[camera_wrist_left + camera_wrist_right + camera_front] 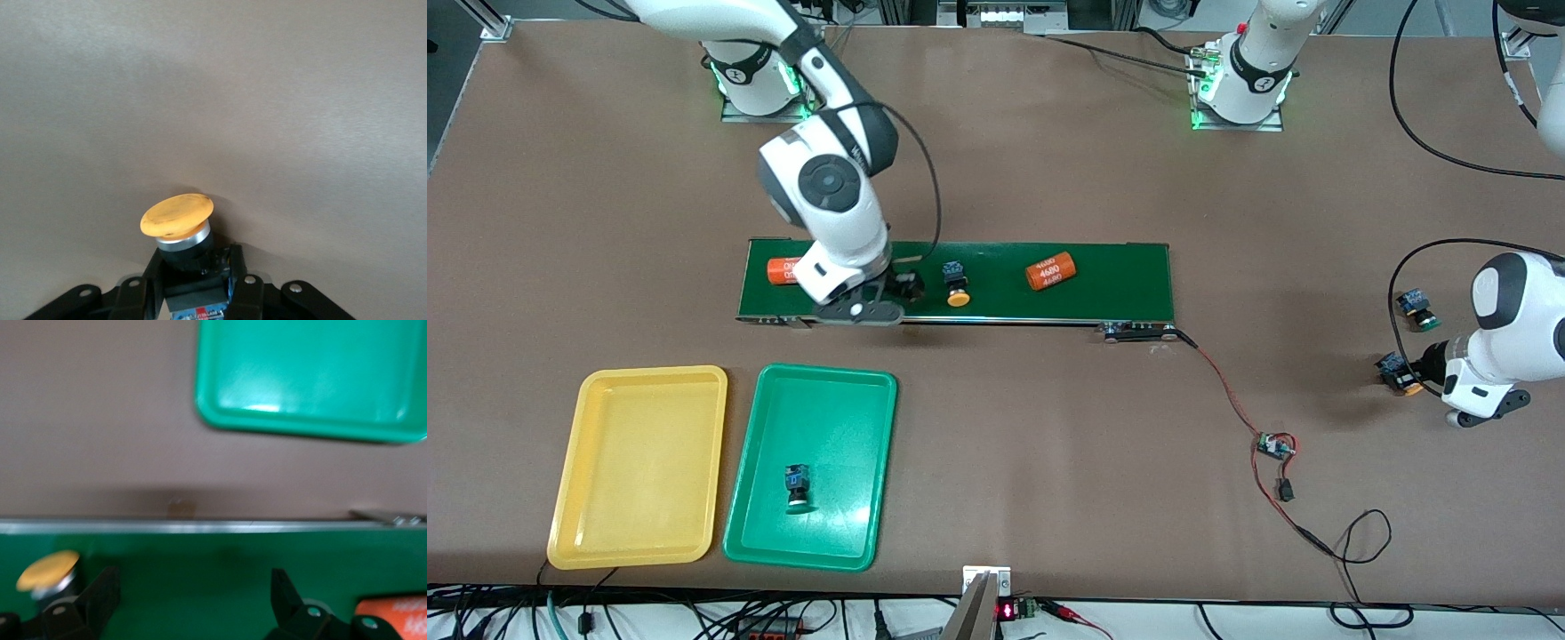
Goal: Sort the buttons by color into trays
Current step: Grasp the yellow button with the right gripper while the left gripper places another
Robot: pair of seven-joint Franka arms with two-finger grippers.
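Green shallow plastic tray (810, 468) holds one green-capped push-button (797, 488); left gripper (197, 283) pinching an orange-yellow-capped button (177, 217) by its body could twist it loose, while right gripper (193, 597), spread over the dark-green conveyor belt (1120, 276), moves

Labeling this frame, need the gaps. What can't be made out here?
- Left wrist view: the orange button's body is cut off by the edge.
- Front view: the right arm covers part of one orange cylinder on the conveyor belt.
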